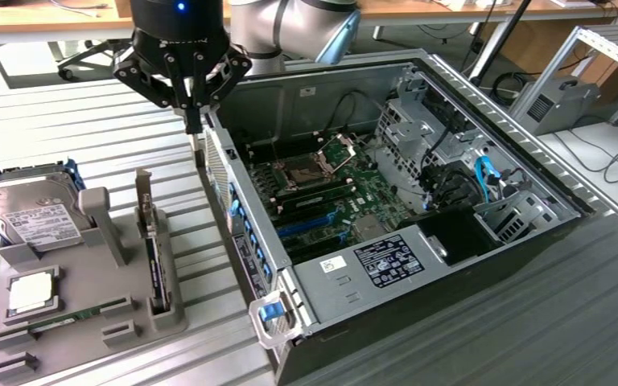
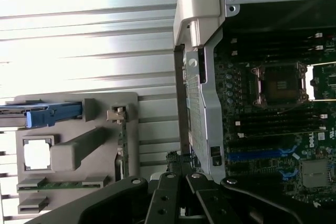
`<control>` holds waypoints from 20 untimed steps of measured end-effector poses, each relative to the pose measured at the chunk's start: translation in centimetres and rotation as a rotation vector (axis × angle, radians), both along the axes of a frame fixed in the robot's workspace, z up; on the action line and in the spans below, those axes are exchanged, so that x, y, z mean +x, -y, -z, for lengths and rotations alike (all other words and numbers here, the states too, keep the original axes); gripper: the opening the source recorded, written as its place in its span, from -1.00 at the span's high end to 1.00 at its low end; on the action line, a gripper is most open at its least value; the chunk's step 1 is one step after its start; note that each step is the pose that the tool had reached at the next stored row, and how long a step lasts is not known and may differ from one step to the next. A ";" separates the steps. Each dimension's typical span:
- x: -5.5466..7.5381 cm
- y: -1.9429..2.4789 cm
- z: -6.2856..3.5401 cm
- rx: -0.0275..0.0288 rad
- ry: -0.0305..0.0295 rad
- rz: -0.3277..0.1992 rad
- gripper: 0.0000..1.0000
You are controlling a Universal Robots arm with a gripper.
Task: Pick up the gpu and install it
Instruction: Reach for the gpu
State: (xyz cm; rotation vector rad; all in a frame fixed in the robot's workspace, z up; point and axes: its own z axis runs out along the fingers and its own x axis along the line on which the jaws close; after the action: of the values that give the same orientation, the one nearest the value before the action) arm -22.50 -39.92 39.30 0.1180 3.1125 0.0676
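Tool [image 1: 193, 126], clenched on nothing, is hovering beside the computer case [image 1: 247, 241]. The gpu [image 1: 158, 259] is standing edge-up in the grey holder [image 1: 94, 269] on the desk [image 1: 62, 137], awaiting pickup and installation.

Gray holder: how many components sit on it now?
4: the hard drive at its far end, the processor chip nearer the camera, the memory stick nearest, the gpu upright along the side facing the computer case. None seems hidden.

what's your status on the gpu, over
Gripper jaws shut, empty, beside the rear corner of the case. Gpu on edge in the gray holder, not gripped. Nothing between them.
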 end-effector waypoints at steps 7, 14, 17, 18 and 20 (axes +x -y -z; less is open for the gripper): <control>-0.2 0.00 0.00 0.0000 0.0000 0.000 0.79; -0.2 0.12 0.01 0.0000 0.0000 0.000 0.79; -0.2 0.23 0.02 0.0001 0.0001 0.000 0.79; -0.2 0.27 0.01 0.0000 0.0000 0.000 0.79; -0.2 0.33 0.02 0.0000 0.0000 0.000 0.79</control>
State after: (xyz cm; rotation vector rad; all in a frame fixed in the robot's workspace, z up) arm -22.72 -40.24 39.28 0.1180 3.1125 0.0677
